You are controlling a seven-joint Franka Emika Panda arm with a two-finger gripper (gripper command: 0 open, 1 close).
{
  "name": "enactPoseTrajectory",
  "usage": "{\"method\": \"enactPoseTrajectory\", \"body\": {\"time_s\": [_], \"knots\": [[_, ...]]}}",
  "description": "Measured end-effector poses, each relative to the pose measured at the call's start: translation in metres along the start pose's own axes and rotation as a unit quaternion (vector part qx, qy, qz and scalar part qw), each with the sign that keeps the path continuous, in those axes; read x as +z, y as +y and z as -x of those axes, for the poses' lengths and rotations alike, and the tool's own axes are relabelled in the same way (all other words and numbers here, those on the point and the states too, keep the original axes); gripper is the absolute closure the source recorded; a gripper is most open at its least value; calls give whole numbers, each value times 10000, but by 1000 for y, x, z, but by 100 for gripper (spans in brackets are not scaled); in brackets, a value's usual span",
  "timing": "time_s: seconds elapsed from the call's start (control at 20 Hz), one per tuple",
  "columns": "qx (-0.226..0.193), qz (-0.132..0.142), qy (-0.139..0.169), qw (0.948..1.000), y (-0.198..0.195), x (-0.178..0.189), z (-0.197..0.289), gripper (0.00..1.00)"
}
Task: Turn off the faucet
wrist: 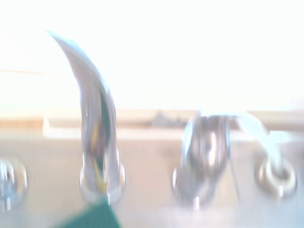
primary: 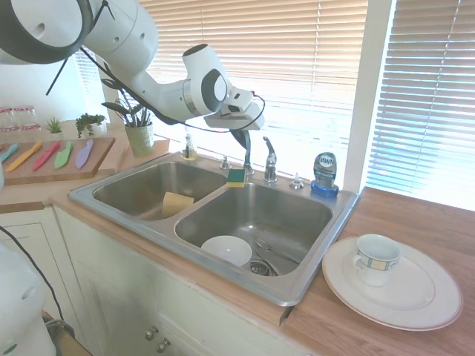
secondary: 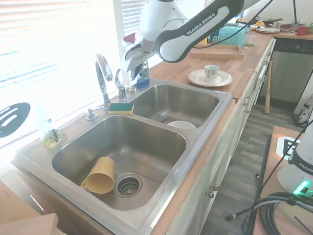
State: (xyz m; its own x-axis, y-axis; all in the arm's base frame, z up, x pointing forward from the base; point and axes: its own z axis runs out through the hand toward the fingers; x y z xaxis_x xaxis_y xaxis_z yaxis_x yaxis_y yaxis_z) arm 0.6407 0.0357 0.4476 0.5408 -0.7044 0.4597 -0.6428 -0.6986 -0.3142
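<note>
A wooden counter (primary: 415,215) carries a steel double sink (primary: 338,222). The white arm (secondary: 186,27) reaches over the sink's back rim from the room side. The faucet (secondary: 102,78) stands at the middle of that rim, its spout arching up and a short lever (primary: 269,159) just beside it. The pincer (secondary: 131,61) hovers just above the lever, near the spout; whether its fingers are wide or narrow cannot be told. A plate (primary: 415,300) with a cup (primary: 375,258) sits on the counter. A white bowl (primary: 226,250) lies in one basin, a yellow cup (secondary: 99,175) in the other. A blue soap bottle (primary: 324,174) and a green sponge (secondary: 121,107) rest on the rim.
</note>
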Motion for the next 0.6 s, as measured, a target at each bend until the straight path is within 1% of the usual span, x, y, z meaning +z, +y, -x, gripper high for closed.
{"method": "enactPoseTrajectory", "body": {"time_s": [0.2, 0.35, 0.45, 0.6], "knots": [[44, -104, 100, 9999, -22, -8, -25, 100], [79, -105, 123, 9998, -35, -6, -45, 100], [107, -83, 51, 9999, -41, 2, -57, 100], [116, 50, -119, 9998, -46, 25, -67, 100]]}}
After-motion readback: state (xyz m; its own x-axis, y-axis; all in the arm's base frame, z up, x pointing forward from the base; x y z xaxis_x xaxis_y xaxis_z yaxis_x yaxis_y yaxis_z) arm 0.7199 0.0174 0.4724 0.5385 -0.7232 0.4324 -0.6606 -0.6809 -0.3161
